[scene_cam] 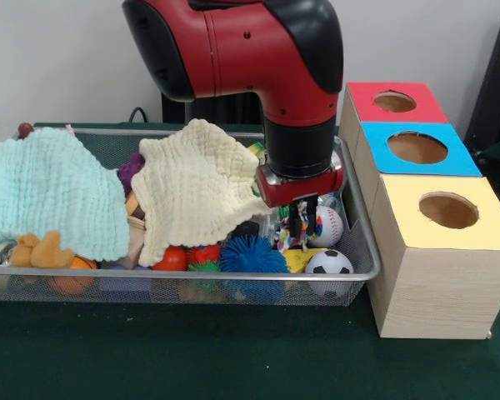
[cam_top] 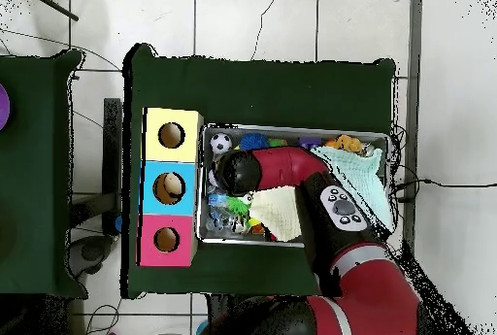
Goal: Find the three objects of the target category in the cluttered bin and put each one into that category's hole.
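Observation:
The silver wire-mesh bin point(scene_cam: 360, 271) stands on the green table, full of toys and cloths; it also shows in the overhead view point(cam_top: 297, 243). My gripper point(scene_cam: 299, 227) reaches down into the bin's right end, next to the boxes. Its fingers stand close together, shut on a multicoloured confetti wrapper point(scene_cam: 285, 239) that lies among the balls. In the overhead view the arm hides the gripper; crinkly clear plastic point(cam_top: 222, 216) shows at the bin's box end. The yellow-topped box's round hole point(scene_cam: 448, 210) is just right of the bin, and shows in the overhead view point(cam_top: 172, 135).
Blue-topped point(scene_cam: 417, 148) and red-topped point(scene_cam: 394, 102) boxes stand behind the yellow one. A cream quilted cloth point(scene_cam: 192, 187) and a mint one point(scene_cam: 54, 192) cover much of the bin. A blue spiky ball point(scene_cam: 250, 257), soccer ball point(scene_cam: 328, 264) and baseball point(scene_cam: 327, 225) surround the gripper.

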Controlling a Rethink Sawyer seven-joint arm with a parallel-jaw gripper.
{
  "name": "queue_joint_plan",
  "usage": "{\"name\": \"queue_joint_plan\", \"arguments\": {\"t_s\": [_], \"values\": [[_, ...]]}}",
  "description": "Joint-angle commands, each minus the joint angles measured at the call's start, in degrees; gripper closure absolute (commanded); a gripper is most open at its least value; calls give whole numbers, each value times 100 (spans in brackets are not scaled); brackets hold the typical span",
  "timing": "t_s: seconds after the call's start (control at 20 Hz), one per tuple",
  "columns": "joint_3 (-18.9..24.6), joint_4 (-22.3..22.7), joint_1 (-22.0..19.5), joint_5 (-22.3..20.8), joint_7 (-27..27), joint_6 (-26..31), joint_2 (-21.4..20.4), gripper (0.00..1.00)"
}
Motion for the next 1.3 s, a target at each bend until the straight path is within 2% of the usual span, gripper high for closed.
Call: {"name": "queue_joint_plan", "arguments": {"t_s": [0.05,0.15,0.4,0.6,0.9,1.05,1.3], "values": [[-142,31,107,-360,-401,906,273,100],[-56,186,83,-269,-295,766,25,100],[674,1117,-336,282,-188,443,-1109,100],[1163,1478,-610,651,-96,323,-1602,100],[1629,1946,-855,1039,31,209,-2091,100],[1819,2153,-924,1141,257,-221,-2243,100],[2052,2349,-905,1156,713,-1226,-2256,100]]}}
